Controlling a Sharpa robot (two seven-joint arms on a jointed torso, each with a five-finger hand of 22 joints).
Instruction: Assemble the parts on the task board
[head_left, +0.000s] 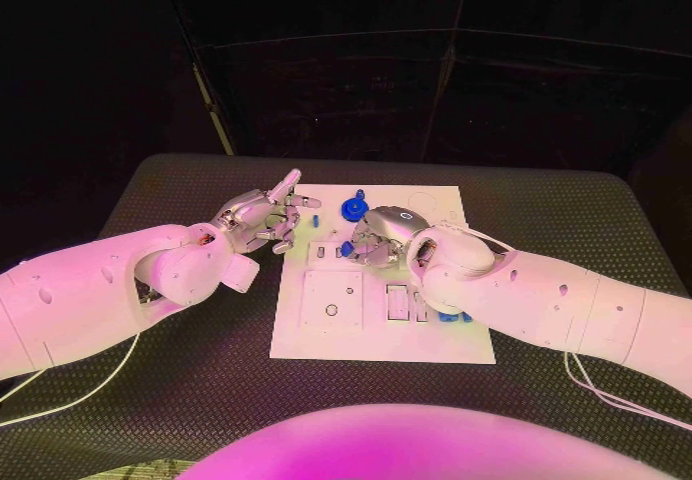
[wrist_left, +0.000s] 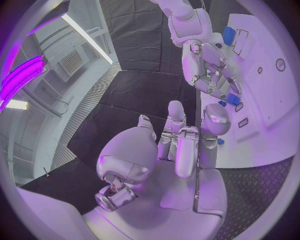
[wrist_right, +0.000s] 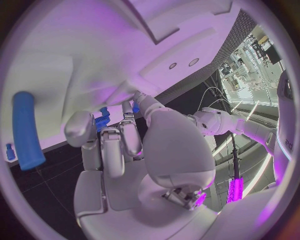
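Across the middle of the dark surface (head_left: 173, 380) lies our white task board (head_left: 378, 330), and both of our hands work over its far half. Our left hand (head_left: 261, 220) hangs over the board's left edge with its fingers spread; one finger points up and away from us, and nothing sits in the palm. From the left wrist view we see the same hand (wrist_left: 181, 145) with its fingers loosely extended toward the board (wrist_left: 269, 100), holding nothing.

Our right hand (head_left: 378, 235) sits over the board's upper middle, fingers curled in around a small blue part (head_left: 346, 249) that shows at its fingertips. The right wrist view gives the same reading: a blue piece (wrist_right: 102, 121) pinched between the thumb and the fingers of the right hand (wrist_right: 115, 145).

Just beyond the right hand, a blue gear-like part (head_left: 353, 209) stands on the board. More blue parts (head_left: 453, 317) lie by the board's right edge, partly hidden under our right forearm. A long blue bar (wrist_right: 26, 130) shows at the side of the right wrist view; we cannot tell where on the board it lies.
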